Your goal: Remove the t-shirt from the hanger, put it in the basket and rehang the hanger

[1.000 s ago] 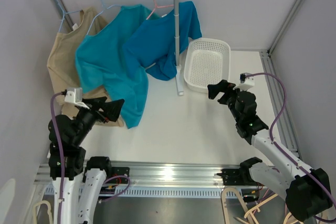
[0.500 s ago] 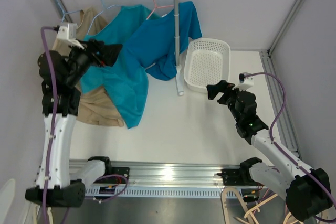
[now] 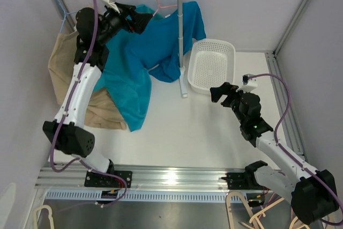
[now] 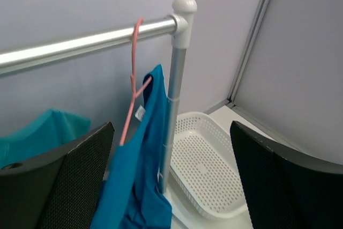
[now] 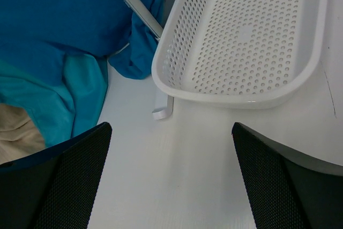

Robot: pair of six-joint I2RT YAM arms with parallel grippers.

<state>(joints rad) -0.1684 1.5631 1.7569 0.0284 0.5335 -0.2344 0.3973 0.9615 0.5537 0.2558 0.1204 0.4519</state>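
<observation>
Two grippers gape wide, empty: the left gripper (image 3: 139, 21) hovers close before the blue t-shirt (image 4: 139, 175) on its pink hanger (image 4: 132, 79); the right gripper (image 3: 218, 92) is well apart, to its right.

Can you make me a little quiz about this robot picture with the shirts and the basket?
1. True or false: the white basket has clothes in it.
2. What colour is the hanger holding the dark blue t-shirt? A green, B pink, C black.
3. Fill in: the left gripper, up near the rail, is ___ (open or shut).

Key: 1 false; 2 B; 3 open.
</observation>
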